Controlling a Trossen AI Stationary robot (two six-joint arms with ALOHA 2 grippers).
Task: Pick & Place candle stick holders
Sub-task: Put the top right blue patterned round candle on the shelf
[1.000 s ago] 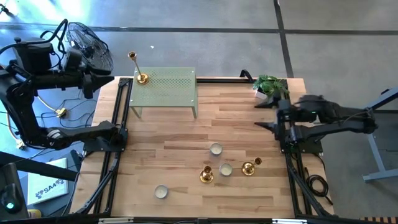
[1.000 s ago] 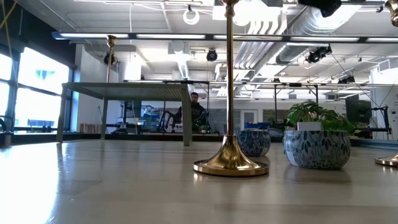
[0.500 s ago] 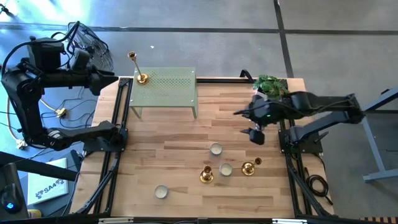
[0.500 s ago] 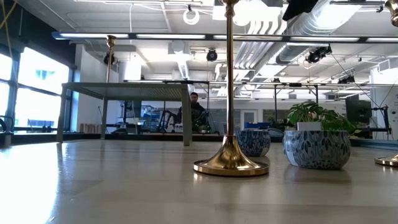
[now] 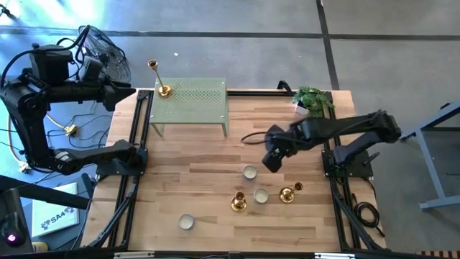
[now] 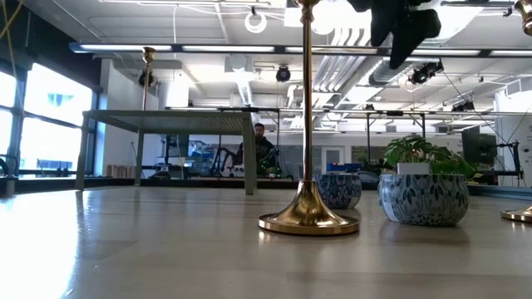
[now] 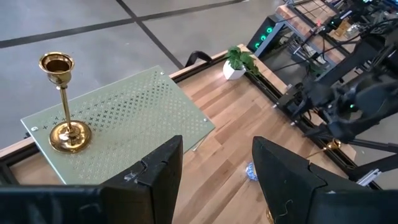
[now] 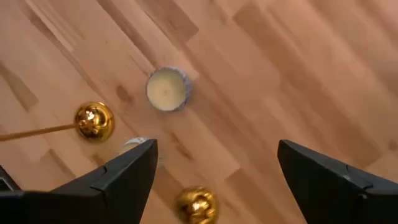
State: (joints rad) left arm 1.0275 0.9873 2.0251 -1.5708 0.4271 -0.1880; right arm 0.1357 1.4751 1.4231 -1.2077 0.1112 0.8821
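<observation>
Three candle stick holders: one (image 5: pixel 159 78) on the green perforated stand (image 5: pixel 190 101) and two (image 5: pixel 238 201) (image 5: pixel 288 193) on the table (image 5: pixel 208 165). Three small candle cups (image 5: pixel 249 173) (image 5: pixel 261 196) (image 5: pixel 186 222) (blue-patterned sides). One potted plant (image 5: pixel 312 99).

In your low view the tall candlestick (image 6: pixel 308 124) is cut off at the top edge, another candlestick (image 6: pixel 517 214) shows only a bit of its base and upper part at the right edge, and the person (image 6: pixel 259 141) far back is too small to make out.
</observation>
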